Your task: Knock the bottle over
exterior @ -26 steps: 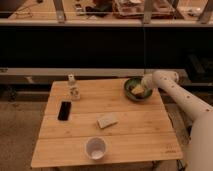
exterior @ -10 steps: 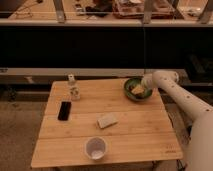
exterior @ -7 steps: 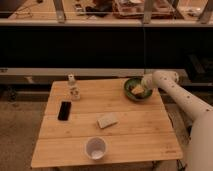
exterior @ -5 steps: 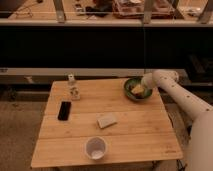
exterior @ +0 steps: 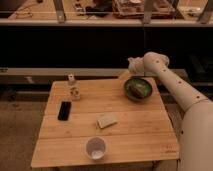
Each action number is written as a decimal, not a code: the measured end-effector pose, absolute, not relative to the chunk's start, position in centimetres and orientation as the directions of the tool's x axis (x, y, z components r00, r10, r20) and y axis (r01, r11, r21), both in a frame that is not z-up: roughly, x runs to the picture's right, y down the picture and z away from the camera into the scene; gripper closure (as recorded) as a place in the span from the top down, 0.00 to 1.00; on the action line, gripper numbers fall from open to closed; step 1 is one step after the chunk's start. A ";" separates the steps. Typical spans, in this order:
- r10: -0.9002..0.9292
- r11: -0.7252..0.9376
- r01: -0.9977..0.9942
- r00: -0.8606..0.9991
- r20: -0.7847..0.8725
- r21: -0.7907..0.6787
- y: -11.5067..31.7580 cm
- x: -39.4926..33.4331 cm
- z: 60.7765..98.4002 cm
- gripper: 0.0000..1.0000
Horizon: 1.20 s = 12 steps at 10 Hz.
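The bottle [exterior: 74,89] stands upright near the bench's [exterior: 130,131] far left corner, just beyond a black phone [exterior: 64,110]. The gripper [exterior: 132,64] hovers at the far edge above a green bowl [exterior: 138,90], well apart from the bottle; whether it is open or closed cannot be told.

Warm, dim light falls from above on the bench [exterior: 130,125], and its wood is evenly lit, with soft, short shadows. Behind it, a dark band swallows detail. The gripper [exterior: 131,65], above the bench's far right edge, shows pale against that dark.
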<state>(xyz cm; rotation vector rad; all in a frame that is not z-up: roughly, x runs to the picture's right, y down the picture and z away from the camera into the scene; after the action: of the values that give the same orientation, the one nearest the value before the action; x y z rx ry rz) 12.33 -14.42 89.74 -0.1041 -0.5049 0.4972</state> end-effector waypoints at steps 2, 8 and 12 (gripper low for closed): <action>0.395 0.918 -0.345 0.760 0.516 -0.194 -15.7 9.3 88.7 0.53; 0.190 0.981 -0.173 0.795 0.577 -0.084 -18.5 3.9 89.5 0.03; 0.184 0.983 -0.161 0.790 0.585 -0.091 -18.3 4.0 89.5 0.03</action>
<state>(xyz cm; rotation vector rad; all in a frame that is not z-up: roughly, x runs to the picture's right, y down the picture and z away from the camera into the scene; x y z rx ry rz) 3.96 -18.33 89.48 -0.0365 -0.6329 0.1858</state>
